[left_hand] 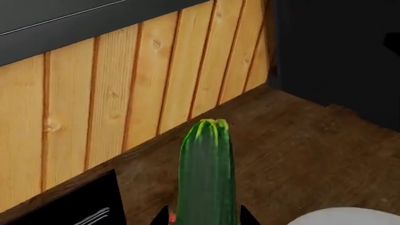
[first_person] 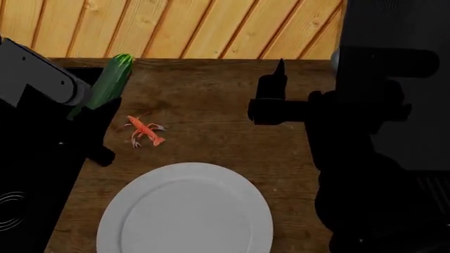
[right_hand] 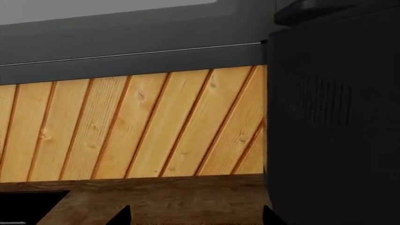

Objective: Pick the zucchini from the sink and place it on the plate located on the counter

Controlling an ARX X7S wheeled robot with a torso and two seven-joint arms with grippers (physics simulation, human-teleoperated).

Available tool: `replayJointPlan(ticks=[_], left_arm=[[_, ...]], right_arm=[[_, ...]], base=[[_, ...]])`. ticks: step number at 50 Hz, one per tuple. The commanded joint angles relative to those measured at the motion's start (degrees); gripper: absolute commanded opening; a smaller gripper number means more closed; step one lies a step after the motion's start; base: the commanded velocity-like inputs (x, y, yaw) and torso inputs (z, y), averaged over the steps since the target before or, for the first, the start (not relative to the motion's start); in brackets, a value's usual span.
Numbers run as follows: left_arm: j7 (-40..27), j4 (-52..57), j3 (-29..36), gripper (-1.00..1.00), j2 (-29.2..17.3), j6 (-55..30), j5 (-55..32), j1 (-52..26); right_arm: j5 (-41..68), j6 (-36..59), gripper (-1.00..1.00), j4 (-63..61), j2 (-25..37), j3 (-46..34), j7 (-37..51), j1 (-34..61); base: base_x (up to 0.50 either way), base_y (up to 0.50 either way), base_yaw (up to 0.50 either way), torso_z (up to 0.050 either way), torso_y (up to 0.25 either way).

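The zucchini (first_person: 113, 79) is held in the left tool (left_hand: 206, 220), whose two dark fingertips sit closed against its sides at the lower end. It is lifted clear of the sink (first_person: 28, 211) and hangs over the far left part of the desk (first_person: 211, 105), just right of the sink's edge, tilted with its pale stem end pointing toward the wooden wall planks (first_person: 211, 26). In the left wrist view the zucchini (left_hand: 206, 178) stands lengthwise out from the tool, stem end farthest from the camera.

The plate (first_person: 186, 211) lies flat on the near part of the desk, apart from the zucchini (nothing rests on it). A small orange shrimp-like item (first_person: 144, 132) lies on the desk between the zucchini and the plate.

The right tool (first_person: 280, 68) hovers over the far right of the desk; its fingertips stand apart in the right wrist view (right_hand: 196, 216) and hold nothing. A tall black appliance (first_person: 393, 79) stands at the right.
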Motion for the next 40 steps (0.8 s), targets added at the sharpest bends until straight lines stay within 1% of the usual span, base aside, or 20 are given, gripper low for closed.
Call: replayJointPlan(ticks=[1,2,5,10,19,27,40], left_arm=[[4.9,0.8,8.1,-1.00,-0.1,-7.7,-2.9,-6.8],[5.0,0.8,8.1,-1.00,0.0,-8.2,-3.2,-6.9],[7.1,1.6,11.3,-1.00,-0.3,-8.9,-2.9,-8.7],[9.2,2.2,14.3,-1.00,0.1,-10.7,-3.4,-10.5],[12.8,1.0,20.0,-1.00,0.4,-10.3,-2.3,-12.0],[14.5,0.6,22.7,-1.00,0.7,-10.1,-1.9,-12.5],[15.1,1.9,24.7,-1.00,1.5,-11.4,-2.7,-12.6]], right_arm=[[0.4,-0.4,1.00,-0.3,0.1,-0.1,-0.1,-0.5],[0.4,-0.3,1.00,-0.3,0.2,-0.1,-0.1,-0.5],[0.4,-0.8,1.00,-0.1,0.2,-0.1,-0.2,-0.9],[0.5,-0.8,1.00,-0.3,0.2,-0.1,0.0,-1.1],[0.6,-1.7,1.00,0.2,0.2,-0.1,-0.3,-1.7],[0.6,-2.3,1.00,0.5,0.7,0.2,-0.3,-2.6],[1.1,-1.9,1.00,-0.5,0.9,0.2,0.3,-3.0]], base=[[0.00,0.00,0.00,0.000,0.000],[0.00,0.00,0.00,0.000,0.000],[0.00,0.00,0.00,0.000,0.000],[0.00,0.00,0.00,0.000,0.002],[0.00,0.00,0.00,0.000,0.000],[0.00,0.00,0.00,0.000,0.001],[0.00,0.00,0.00,0.000,0.000]])
